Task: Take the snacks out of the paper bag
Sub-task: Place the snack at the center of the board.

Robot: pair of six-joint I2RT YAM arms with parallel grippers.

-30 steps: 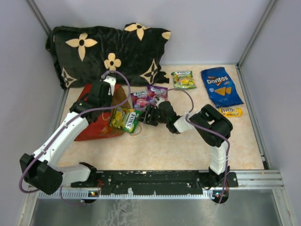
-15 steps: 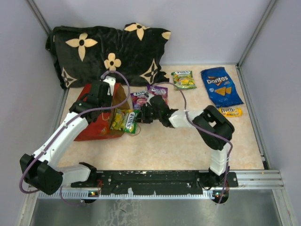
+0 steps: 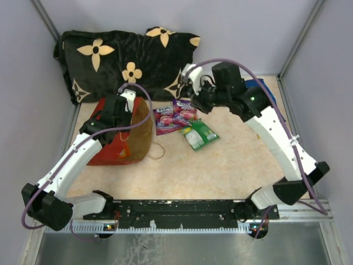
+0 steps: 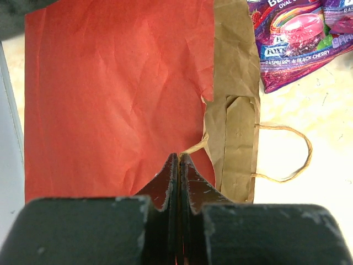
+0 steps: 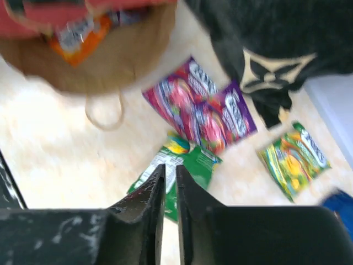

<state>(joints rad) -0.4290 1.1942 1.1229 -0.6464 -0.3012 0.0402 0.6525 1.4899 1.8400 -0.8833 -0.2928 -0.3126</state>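
The red paper bag [image 3: 113,146] lies on its side, its brown mouth [image 3: 142,132] facing right. My left gripper [image 4: 179,155] is shut on the bag's tan cord handle [image 4: 194,147] at the upper rim. My right gripper [image 5: 170,167] hangs high over the table, its jaws a narrow slit apart with nothing between them. Below it lies a green snack pouch [image 5: 190,165], free on the table [image 3: 199,134]. Two purple pouches [image 3: 175,115] lie beside it. A blurred orange packet [image 5: 77,36] shows inside the bag.
The black flowered pillow [image 3: 127,61] lies along the back wall behind the bag. A green-yellow pouch [image 5: 295,157] lies right of the purple ones. A blue chip bag [image 3: 260,84] peeks out behind the right arm [image 3: 270,124]. The bag's other cord loop [image 4: 292,154] lies on the table.
My right gripper pulled the green pouch from the bag's mouth, let it go mid-table, then rose and swung back to the right. The left arm stayed put.
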